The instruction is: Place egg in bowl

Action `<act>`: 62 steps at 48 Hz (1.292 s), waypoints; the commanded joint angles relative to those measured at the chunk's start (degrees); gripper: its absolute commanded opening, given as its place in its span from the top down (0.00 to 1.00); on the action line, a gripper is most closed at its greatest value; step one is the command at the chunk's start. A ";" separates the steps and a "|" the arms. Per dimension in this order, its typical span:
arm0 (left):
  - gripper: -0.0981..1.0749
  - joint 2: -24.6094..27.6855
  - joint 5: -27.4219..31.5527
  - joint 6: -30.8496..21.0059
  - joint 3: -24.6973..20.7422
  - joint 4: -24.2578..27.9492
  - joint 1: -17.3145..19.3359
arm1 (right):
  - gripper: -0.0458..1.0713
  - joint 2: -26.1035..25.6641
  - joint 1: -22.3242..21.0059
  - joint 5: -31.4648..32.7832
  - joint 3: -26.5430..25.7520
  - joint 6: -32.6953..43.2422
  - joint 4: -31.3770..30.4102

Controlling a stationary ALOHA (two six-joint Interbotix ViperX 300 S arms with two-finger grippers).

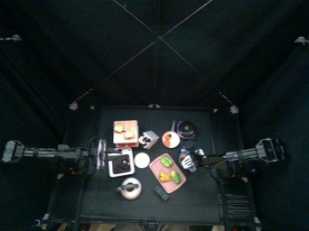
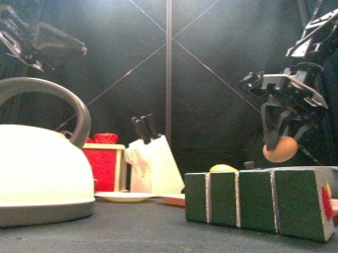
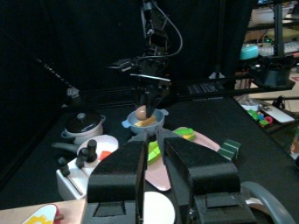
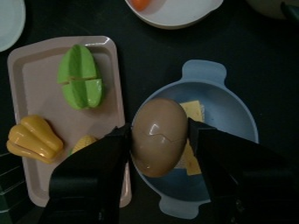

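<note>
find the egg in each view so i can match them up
Top view: egg too small to make out.
Front view: egg at right, in the right hand, above the green blocks.
Left wrist view: egg centre, just above the blue bowl.
Right wrist view: egg centre, between the jaws.
Shared landmark: blue bowl beneath it.

one egg [image 4: 160,136], one bowl [image 4: 228,109], one kettle [image 2: 40,163]

arms: two, black | right tool [image 4: 159,166]: two black jaws | cables: black

Right wrist camera looks down onto bowl [image 4: 216,140].
</note>
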 commanded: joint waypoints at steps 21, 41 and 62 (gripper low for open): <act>0.41 0.00 -0.44 0.00 -0.70 0.00 0.26 | 0.09 -0.79 0.26 2.02 -0.18 -0.70 3.34; 0.41 0.09 -0.44 0.00 -0.79 0.00 0.26 | 0.09 -2.20 0.62 5.80 -0.18 -0.79 4.92; 0.41 0.09 -0.44 0.00 -0.70 0.00 0.26 | 0.09 -2.20 0.26 5.80 0.88 -0.79 5.01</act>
